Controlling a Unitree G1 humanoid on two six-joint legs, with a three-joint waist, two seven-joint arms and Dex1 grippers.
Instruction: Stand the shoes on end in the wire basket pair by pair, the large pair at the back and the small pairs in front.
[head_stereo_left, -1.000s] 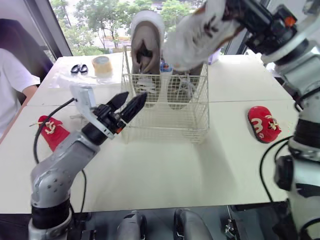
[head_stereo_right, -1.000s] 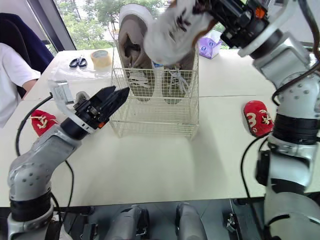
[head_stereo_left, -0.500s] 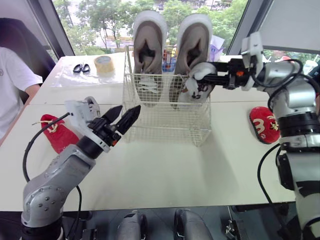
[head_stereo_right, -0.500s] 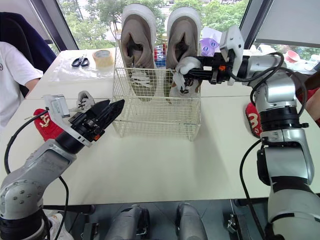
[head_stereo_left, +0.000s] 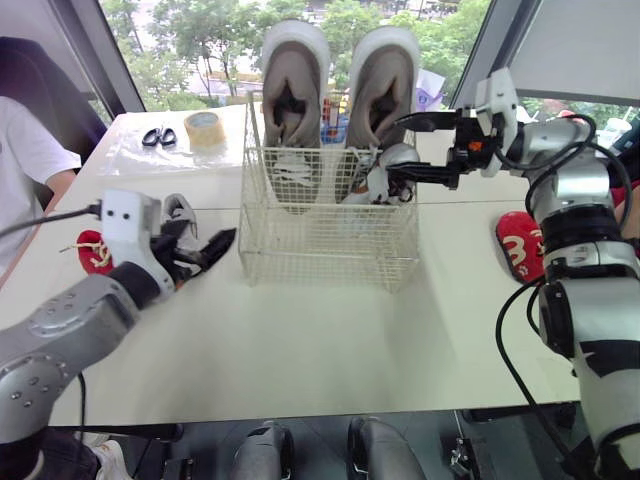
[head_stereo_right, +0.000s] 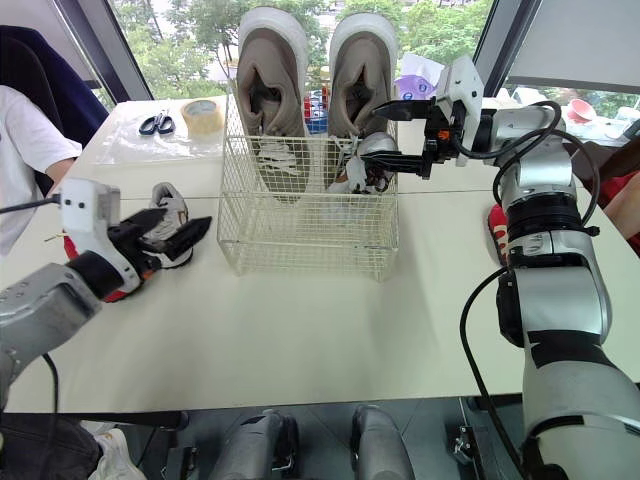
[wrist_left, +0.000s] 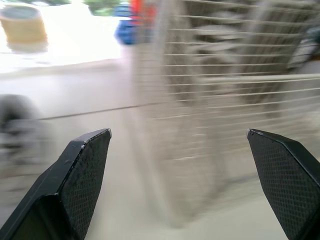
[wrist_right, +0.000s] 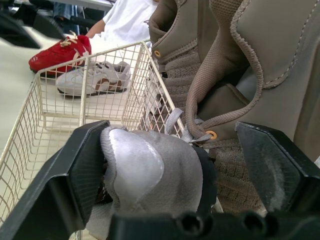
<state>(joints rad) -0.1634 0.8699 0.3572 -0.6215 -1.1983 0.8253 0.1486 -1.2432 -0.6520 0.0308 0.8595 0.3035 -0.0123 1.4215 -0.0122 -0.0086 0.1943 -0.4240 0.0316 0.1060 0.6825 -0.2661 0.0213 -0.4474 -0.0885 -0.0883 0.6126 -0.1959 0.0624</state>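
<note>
White counter (head_stereo_left: 330, 340) in front of a wide window (head_stereo_left: 190, 50), green trees outside. At the far left edge, a seated person (head_stereo_left: 20, 150) in a white shirt.

At the counter's middle, one wire basket (head_stereo_left: 320, 255). At its back, two large taupe shoes, left one (head_stereo_left: 295, 80) and right one (head_stereo_left: 385, 85), upright on end side by side, well above the rim.

At the basket's front right, one small grey-white shoe (wrist_right: 150, 170), rounded end at rim height, just in front of the right large shoe. Right gripper (head_stereo_left: 395, 146) wide open around it, one finger (wrist_right: 75, 175) against the shoe's side, the other well apart, so no grip on it.

On the counter left of the basket, one more small white shoe (wrist_right: 95, 82), flat on its sole. Just left of it, one small red shoe (head_stereo_left: 92, 250). Right of the basket, a second small red shoe (head_stereo_left: 520, 245), well apart from its mate.

Left gripper (wrist_left: 178, 132) low over the counter near the loose white shoe, open wide and empty.

At the far left corner, one pair of scissors (head_stereo_left: 158, 137) and one roll of tape (head_stereo_left: 205, 128).
</note>
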